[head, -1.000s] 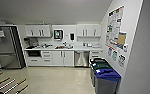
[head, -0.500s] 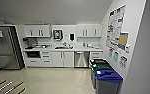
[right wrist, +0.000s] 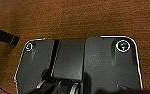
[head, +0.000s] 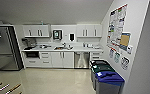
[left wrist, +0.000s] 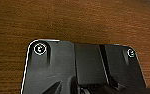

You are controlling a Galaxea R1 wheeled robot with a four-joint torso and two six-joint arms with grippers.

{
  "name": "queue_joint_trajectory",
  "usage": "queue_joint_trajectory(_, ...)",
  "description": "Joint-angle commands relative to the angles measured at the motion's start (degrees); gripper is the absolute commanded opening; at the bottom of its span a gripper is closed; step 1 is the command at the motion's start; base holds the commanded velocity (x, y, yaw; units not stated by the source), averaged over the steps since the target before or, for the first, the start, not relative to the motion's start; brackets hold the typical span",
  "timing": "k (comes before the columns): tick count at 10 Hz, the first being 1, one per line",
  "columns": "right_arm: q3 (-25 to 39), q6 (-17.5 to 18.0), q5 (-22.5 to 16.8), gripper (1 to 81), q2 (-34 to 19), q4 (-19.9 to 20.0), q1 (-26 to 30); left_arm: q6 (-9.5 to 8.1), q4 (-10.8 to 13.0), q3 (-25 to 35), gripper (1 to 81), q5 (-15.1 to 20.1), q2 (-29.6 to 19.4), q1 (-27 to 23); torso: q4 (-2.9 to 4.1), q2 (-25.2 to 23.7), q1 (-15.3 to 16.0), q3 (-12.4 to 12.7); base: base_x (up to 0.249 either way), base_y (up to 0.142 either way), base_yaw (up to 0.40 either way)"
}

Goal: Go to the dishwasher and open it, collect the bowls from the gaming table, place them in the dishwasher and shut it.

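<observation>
Across the kitchenette, under the desk (head: 63, 49) that runs along the back wall, sits the dishwasher (head: 81, 60). Its greyish front is shut, and it stands between the white cabinet doors (head: 63, 59) and a narrow stack of drawers (head: 95, 55). A sink (head: 62, 47) is set into the desk above and to the left of it, with a tap beside it. Wall cabinets (head: 37, 30) hang above, and between them I see a dark panel (head: 57, 34) and a dispenser (head: 71, 37) on the wall. Further left, a dark oven (head: 32, 54) is built in under the desk, and a tall steel fridge (head: 3, 47) stands at the far left.

Along the right wall, near me, a row of bins (head: 106, 78) stands on the pale floor (head: 53, 80); the nearest has a blue lid, the ones behind it have green and dark lids. Posters (head: 117, 26) and smaller notices are pinned on the wall above them.

In both wrist views I look down over my own dark plates at brown wood-grain surface (left wrist: 73, 20). A dark strip (right wrist: 3, 36) lies on it beside my right wrist. My fingers are hidden in both, so I cannot tell whether they are spread or pressed together on either side.
</observation>
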Motion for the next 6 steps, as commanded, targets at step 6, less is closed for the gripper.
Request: queue_joint_trajectory(6,0.26,0.07,-2.48,81.1,0.31,0.17,3.82,0.33,0.33,0.00,81.1,2.58,0.36,-3.63,0.00,0.00,0.02,-0.02,0.098,0.000,0.000)
